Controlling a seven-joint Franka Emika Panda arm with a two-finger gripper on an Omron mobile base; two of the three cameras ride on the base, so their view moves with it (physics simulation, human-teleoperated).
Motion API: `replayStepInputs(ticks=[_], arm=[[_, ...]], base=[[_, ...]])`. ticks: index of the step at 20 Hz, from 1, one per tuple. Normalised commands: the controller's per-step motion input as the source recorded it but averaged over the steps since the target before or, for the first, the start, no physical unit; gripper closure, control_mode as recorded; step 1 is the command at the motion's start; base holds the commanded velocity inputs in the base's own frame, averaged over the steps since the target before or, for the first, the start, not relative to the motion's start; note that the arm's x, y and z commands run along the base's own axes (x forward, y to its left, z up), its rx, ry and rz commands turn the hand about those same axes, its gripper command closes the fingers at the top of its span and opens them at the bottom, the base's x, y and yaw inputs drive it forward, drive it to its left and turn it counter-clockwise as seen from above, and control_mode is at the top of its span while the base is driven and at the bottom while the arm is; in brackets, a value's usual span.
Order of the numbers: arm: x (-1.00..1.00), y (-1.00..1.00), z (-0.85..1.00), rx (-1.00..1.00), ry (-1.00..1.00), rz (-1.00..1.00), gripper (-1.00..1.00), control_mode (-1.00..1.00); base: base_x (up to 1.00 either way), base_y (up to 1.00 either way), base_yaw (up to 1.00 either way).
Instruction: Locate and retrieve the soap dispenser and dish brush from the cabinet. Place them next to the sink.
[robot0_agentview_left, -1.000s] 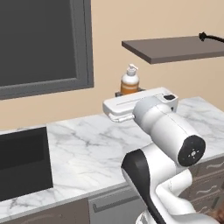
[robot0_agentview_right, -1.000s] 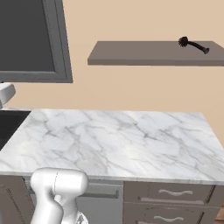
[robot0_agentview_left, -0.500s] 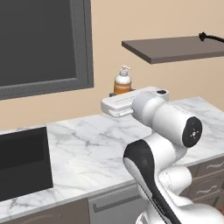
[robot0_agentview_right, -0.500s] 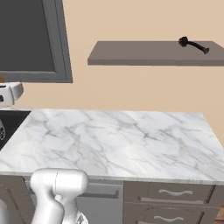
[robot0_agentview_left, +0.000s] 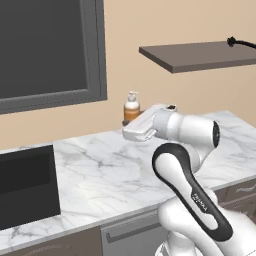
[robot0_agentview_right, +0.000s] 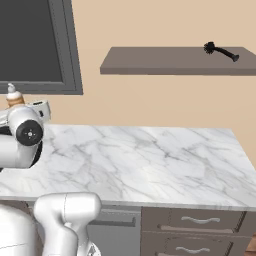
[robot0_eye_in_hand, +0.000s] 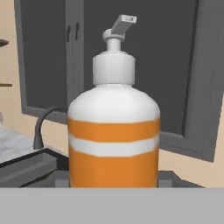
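We face a white marble counter (robot0_agentview_left: 100, 170) against a tan wall, with the black sink (robot0_agentview_left: 25, 185) set at its left end and brown drawers (robot0_agentview_right: 200, 235) under its near edge. A dark grey-framed panel (robot0_agentview_left: 50, 50) hangs on the wall to the left; the brown cabinet (robot0_agentview_right: 175, 61) runs along the wall to the right, and the brush (robot0_agentview_right: 220, 51) lies at its far right end. Our arm bends up from the base and reaches left across the counter, wrist level. The gripper (robot0_agentview_left: 131, 122) pinches the soap (robot0_eye_in_hand: 113, 135), upright, above the counter's far side, right of the sink. The faucet (robot0_eye_in_hand: 43, 127) curves beyond.
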Motion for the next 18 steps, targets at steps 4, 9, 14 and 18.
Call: replayStepInputs(ticks=[4, 9, 14, 18], arm=[[0.41, 0.03, -0.53, -0.11, 0.0, 0.34, 1.0, -1.0], [0.44, 0.03, -0.53, -0.15, 0.0, 0.32, 1.0, -1.0], [0.49, 0.15, -0.31, -0.07, 0.12, 0.27, 1.0, -1.0], [0.41, 0.33, -0.18, -0.03, 0.2, 0.2, 1.0, -1.0]], base=[[0.0, 0.0, 0.0], [0.0, 0.0, 0.0], [0.0, 0.0, 0.0], [0.0, 0.0, 0.0]])
